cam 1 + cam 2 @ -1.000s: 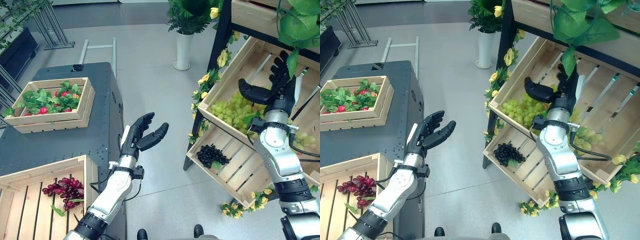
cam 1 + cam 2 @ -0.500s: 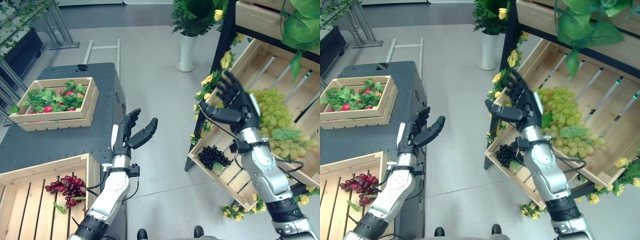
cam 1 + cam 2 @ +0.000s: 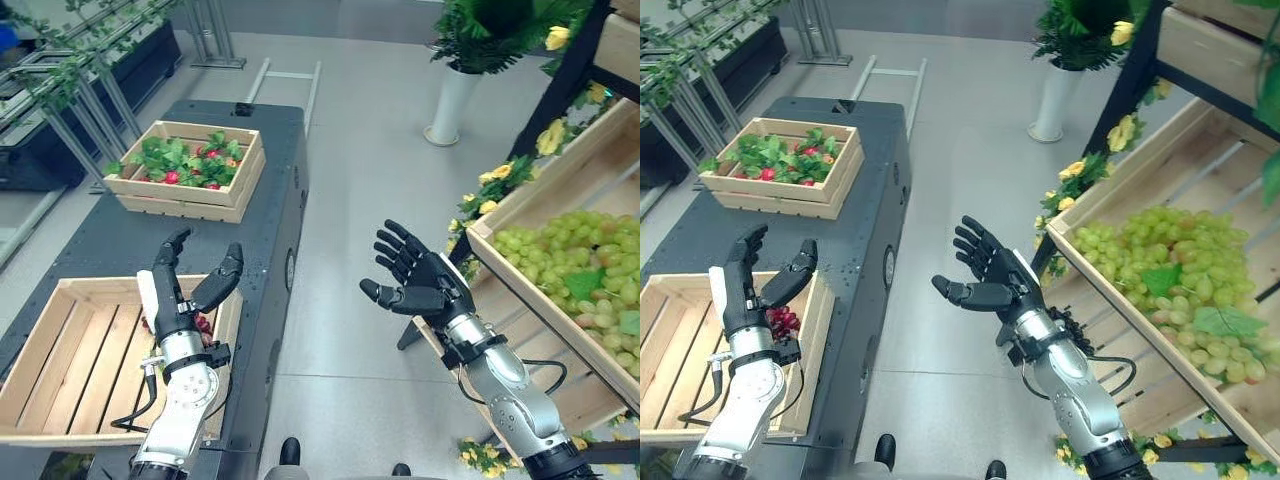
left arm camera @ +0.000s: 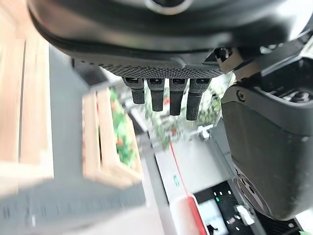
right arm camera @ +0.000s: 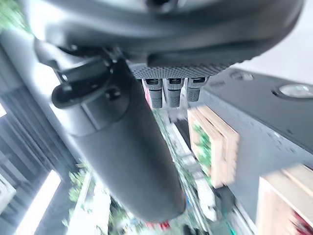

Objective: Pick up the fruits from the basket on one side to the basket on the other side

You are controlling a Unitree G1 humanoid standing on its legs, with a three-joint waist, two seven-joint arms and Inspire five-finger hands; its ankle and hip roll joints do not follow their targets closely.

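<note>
Hands both empty: left hand [image 3: 185, 290] is raised with fingers straight and thumb spread above the near wooden crate [image 3: 60, 345] on the dark desk [image 3: 255, 170], and right hand [image 3: 425, 288] is held level with palm facing left and fingers fanned wide over the grey floor [image 3: 350, 180] between desk and shelf. Dark red grapes [image 3: 782, 322] lie in the near crate just behind the left hand, while a far crate [image 3: 190, 170] of leaves and red fruit sits further back on the desk. Green grapes [image 3: 575, 260] lie heaped in the tilted shelf crate [image 3: 500, 265] beside the right arm, apart from the hand.
</note>
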